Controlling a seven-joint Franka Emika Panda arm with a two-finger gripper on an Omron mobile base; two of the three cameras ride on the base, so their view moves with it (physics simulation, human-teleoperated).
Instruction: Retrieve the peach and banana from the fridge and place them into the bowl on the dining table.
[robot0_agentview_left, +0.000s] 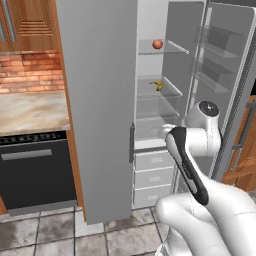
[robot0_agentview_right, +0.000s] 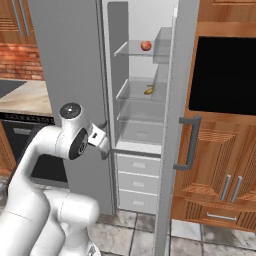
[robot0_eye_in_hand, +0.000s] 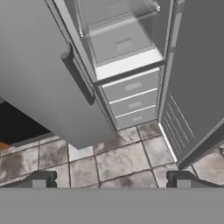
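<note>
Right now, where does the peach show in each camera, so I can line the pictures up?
Left base view: the peach sits on the top glass shelf of the open fridge, upper middle of the picture.
Right base view: the peach is on that same top shelf, upper middle.
Hand view: it is not in this picture.
Shared landmark: the white drawers at the fridge's bottom.

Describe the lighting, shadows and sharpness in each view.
Left base view: flat, even light, soft blur; the round reddish peach and curved yellow banana cast faint shadows on glass shelves. Right base view: equally soft, no glare on the tall grey fridge. Hand view: slightly blurred floor tiles, no hard shadows.
</note>
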